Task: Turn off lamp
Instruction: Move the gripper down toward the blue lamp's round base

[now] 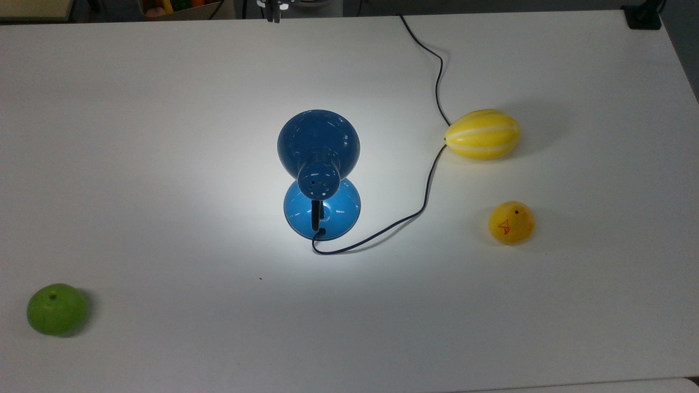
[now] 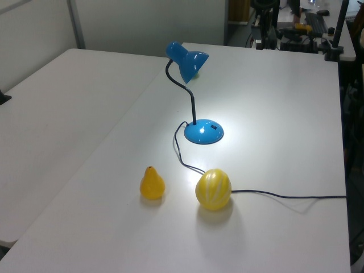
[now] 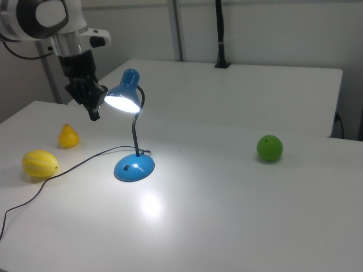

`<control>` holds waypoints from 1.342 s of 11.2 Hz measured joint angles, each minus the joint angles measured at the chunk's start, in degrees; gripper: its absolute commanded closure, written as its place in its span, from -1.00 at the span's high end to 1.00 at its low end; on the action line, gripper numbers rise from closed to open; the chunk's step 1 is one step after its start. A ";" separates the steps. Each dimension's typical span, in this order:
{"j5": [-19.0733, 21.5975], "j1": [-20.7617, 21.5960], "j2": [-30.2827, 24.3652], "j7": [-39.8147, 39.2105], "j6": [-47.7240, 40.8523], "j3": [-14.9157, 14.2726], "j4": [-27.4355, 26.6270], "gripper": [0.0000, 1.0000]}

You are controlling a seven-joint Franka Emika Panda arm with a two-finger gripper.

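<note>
Only the pear (image 1: 511,222) carries a small red mark, unreadable.

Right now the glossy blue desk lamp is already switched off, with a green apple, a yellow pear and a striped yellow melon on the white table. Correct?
Not quite: the glossy blue desk lamp is lit. The right view shows its shade glowing and a bright pool on the white table. The green apple, yellow pear and striped yellow melon are there as stated.
</note>
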 measured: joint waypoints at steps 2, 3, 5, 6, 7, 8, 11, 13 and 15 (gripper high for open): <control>0.00 0.01 0.01 0.00 0.00 0.09 0.00 -1.00; 0.00 0.01 0.04 0.00 0.00 0.18 0.00 -1.00; 0.00 0.11 0.49 0.00 1.20 0.46 -0.70 -1.00; 0.00 0.50 0.94 0.88 3.24 0.50 -1.74 -1.00; 0.00 1.14 1.47 2.42 5.59 0.52 -3.14 -1.00; 0.00 1.82 1.98 3.32 7.97 0.53 -4.90 -1.00; 0.00 3.30 3.24 3.97 15.50 0.57 -10.55 -1.00; 0.00 3.35 3.90 3.98 19.12 0.57 -13.65 -1.00; -0.03 3.43 4.60 3.99 23.85 0.57 -17.21 -1.00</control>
